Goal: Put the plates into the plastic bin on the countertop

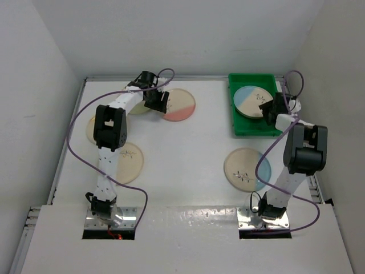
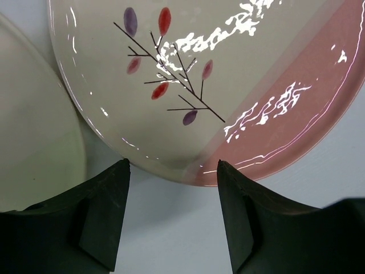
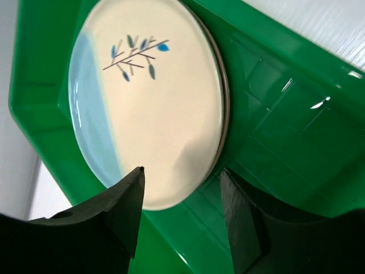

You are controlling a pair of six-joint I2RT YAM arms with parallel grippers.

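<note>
The green plastic bin (image 1: 251, 127) stands at the back right of the white countertop (image 1: 194, 142). A plate with a blue segment (image 1: 250, 100) lies in it, and in the right wrist view (image 3: 148, 103) a second rim shows under it. My right gripper (image 1: 266, 109) is open and empty just over the near edge of this plate, above the bin floor (image 3: 285, 131). My left gripper (image 1: 161, 104) is open and empty at the edge of a plate with a pink segment (image 1: 181, 105), whose rim lies just ahead of the fingertips in the left wrist view (image 2: 228, 85).
Another plate (image 1: 137, 106) lies partly under the left arm, beside the pink one (image 2: 34, 142). More plates lie at the left (image 1: 90, 129), at the left front (image 1: 131, 162) and at the right front (image 1: 244, 169). White walls close in the table on three sides.
</note>
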